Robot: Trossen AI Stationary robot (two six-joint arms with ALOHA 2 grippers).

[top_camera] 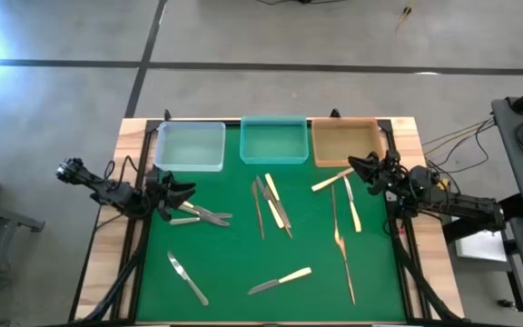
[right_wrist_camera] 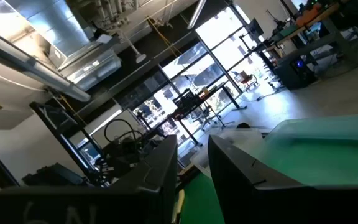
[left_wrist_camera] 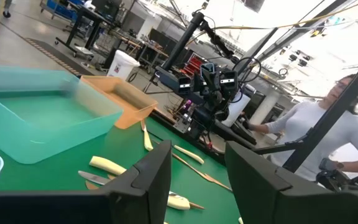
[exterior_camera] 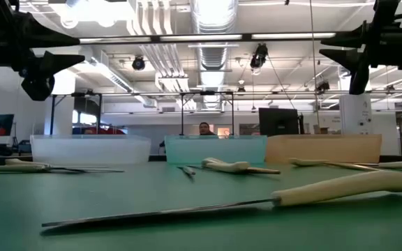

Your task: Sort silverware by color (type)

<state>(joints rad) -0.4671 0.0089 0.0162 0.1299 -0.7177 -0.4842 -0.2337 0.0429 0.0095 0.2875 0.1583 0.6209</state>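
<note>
The silverware lies scattered on the green mat [top_camera: 234,263]. A cream-handled knife [top_camera: 280,281] and a silver knife [top_camera: 187,277] lie near the front, and a mixed cluster [top_camera: 271,204] lies in the middle. Gold pieces [top_camera: 340,234] are on the right, and silver pieces [top_camera: 202,215] on the left. My left gripper [top_camera: 184,198] [left_wrist_camera: 197,165] is open and raised above the mat beside the silver pieces. My right gripper [top_camera: 354,170] [right_wrist_camera: 193,163] is open and raised near a cream-handled piece [top_camera: 332,180] in front of the amber bin. The low view shows both grippers [exterior_camera: 44,70] [exterior_camera: 354,49] well above the table.
Three bins stand in a row along the far edge of the mat: clear [top_camera: 189,147], teal [top_camera: 273,142] and amber [top_camera: 345,142]. A wooden table border [top_camera: 107,236] frames the mat. A person in white [left_wrist_camera: 328,124] shows beyond the table in the left wrist view.
</note>
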